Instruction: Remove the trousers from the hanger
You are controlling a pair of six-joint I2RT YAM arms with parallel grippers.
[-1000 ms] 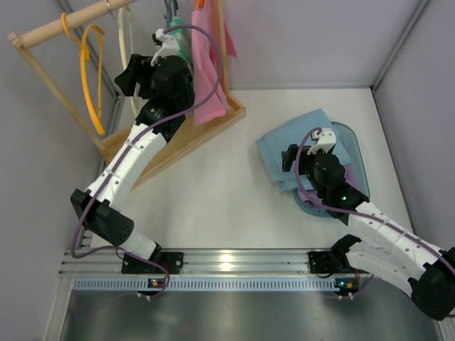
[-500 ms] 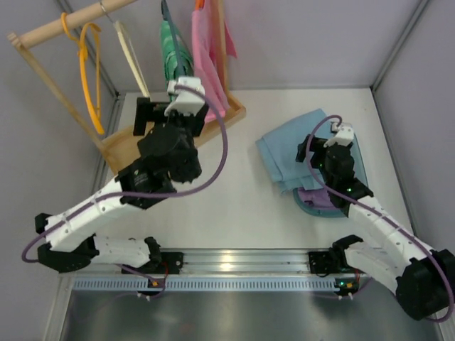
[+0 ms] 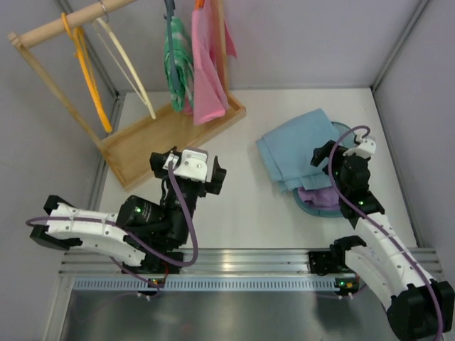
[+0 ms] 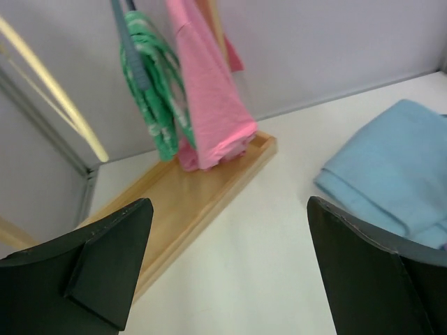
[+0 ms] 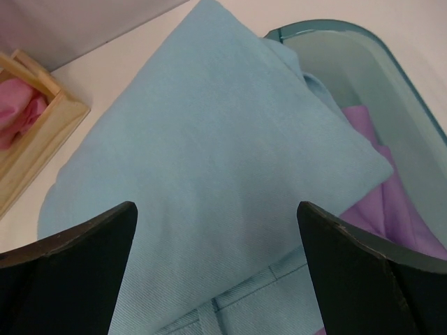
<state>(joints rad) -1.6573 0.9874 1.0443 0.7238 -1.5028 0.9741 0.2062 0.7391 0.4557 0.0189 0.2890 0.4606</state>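
The light blue trousers (image 3: 293, 145) lie folded on the table, off the hanger, their right part draped over a teal tub (image 3: 353, 136). They fill the right wrist view (image 5: 209, 153) and show at the right of the left wrist view (image 4: 394, 164). The bare cream hanger (image 3: 126, 62) hangs from the wooden rod, also seen in the left wrist view (image 4: 59, 101). My left gripper (image 3: 188, 168) is open and empty over the table near the rack base (image 4: 230, 279). My right gripper (image 3: 340, 155) is open and empty just above the trousers (image 5: 216, 279).
A yellow-orange hanger (image 3: 89, 74), a green patterned garment (image 3: 178, 60) and a pink garment (image 3: 207, 71) hang on the wooden rack, whose base (image 3: 153, 142) rests at the back left. Purple cloth (image 3: 320, 197) lies in the tub. Walls close the back and sides.
My left arm has pulled back from the rack toward the near edge, its gripper open. The cream hanger has swung on the rod. My right gripper has drawn back to the right.
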